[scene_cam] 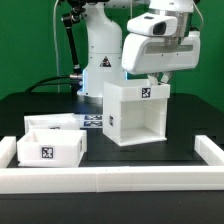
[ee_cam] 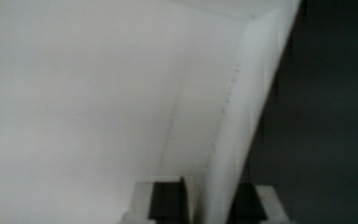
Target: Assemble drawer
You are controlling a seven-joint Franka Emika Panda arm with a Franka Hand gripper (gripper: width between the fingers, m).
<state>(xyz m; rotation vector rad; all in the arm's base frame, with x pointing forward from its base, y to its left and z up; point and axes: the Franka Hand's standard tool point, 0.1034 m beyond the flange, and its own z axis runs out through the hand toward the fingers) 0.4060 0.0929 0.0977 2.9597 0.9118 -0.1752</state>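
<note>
The drawer's boxy white housing [scene_cam: 132, 122] stands on the black table in the middle of the exterior view, open side toward the camera, with a tag on its top. My gripper [scene_cam: 160, 78] is at the housing's top edge on the exterior view's right. In the wrist view my gripper [ee_cam: 220, 205] has a thin white housing wall [ee_cam: 229, 120] between its fingers, with the dark pads not yet against both faces. Two open-top white trays [scene_cam: 50, 148] sit together at the exterior view's left, the front one showing a tag.
The marker board [scene_cam: 95, 122] lies flat between the trays and the housing. A long low white rail [scene_cam: 110, 180] edges the table's front and both sides. The robot's base [scene_cam: 100, 60] stands behind the housing.
</note>
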